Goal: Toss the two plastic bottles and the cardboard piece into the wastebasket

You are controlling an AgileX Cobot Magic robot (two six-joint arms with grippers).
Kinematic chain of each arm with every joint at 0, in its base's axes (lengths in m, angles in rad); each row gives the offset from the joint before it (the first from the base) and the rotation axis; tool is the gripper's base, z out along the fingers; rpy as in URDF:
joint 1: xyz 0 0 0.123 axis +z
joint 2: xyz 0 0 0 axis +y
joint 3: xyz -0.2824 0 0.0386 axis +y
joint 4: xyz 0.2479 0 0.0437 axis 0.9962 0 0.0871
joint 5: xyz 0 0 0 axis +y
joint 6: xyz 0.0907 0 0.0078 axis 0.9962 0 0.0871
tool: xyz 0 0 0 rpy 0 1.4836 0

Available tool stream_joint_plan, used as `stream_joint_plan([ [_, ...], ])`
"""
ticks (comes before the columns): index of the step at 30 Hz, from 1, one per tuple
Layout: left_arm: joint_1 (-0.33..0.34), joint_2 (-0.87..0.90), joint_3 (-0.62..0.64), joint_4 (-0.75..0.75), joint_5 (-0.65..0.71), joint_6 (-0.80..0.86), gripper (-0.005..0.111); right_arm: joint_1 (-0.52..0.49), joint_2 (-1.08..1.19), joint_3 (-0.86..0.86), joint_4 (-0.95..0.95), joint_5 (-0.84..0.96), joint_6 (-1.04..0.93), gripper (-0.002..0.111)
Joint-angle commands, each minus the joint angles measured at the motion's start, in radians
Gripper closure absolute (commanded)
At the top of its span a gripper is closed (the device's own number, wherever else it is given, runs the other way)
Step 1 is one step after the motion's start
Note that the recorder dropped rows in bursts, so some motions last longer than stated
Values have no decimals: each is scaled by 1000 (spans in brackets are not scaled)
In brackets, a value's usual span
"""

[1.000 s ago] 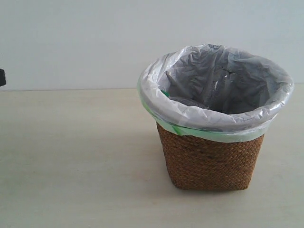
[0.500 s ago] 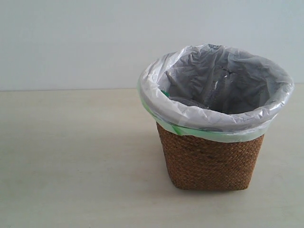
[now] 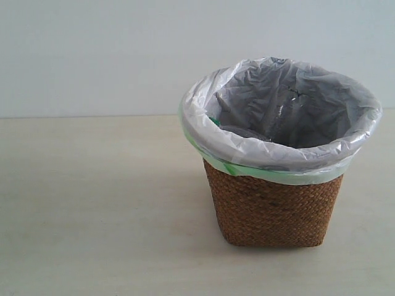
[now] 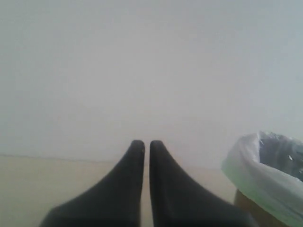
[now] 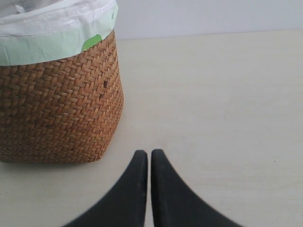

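The wastebasket (image 3: 271, 213), brown wicker with a grey-white bag folded over its rim, stands right of centre on the table. Neither bottle nor the cardboard piece shows on the table. Inside the bag, only a small green patch (image 3: 213, 121) and a grey pointed shape (image 3: 221, 102) peek out at the left wall; I cannot tell what they are. Neither gripper appears in the exterior view. My left gripper (image 4: 147, 142) is shut and empty, with the wastebasket's bag rim (image 4: 258, 165) off to one side. My right gripper (image 5: 149, 152) is shut and empty above the tabletop, beside the wicker wall (image 5: 57, 109).
A pale beige tabletop (image 3: 92, 203) stretches to the left of the wastebasket and in front of it. A plain light wall (image 3: 92, 55) stands behind.
A dark piece of the left arm that showed at the far left edge of the exterior view one second ago has left the frame. The wastebasket has not moved.
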Motion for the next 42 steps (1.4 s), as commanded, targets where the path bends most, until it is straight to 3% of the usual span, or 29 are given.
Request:
stream_joint_plan([
  [1,63,-115,233,-8,-256,1,103,0,-6,0,-2,-6,-3,108],
  [4,94,-182,345,-1,-373,8,103,0,-6,0,-2,-6,-3,108],
  [8,172,-247,345,-3,-206,36,103,0,-6,0,-2,-6,-3,108],
  [10,224,-247,345,-3,-27,45,103,0,-6,0,-2,-6,-3,108],
  [14,246,-247,345,9,203,160,103,0,-6,0,-2,-6,-3,108],
  [16,246,-247,345,12,242,179,103,0,-6,0,-2,-6,-3,108],
  [42,246,-247,345,12,241,179,103,0,-6,0,-2,-6,-3,108],
])
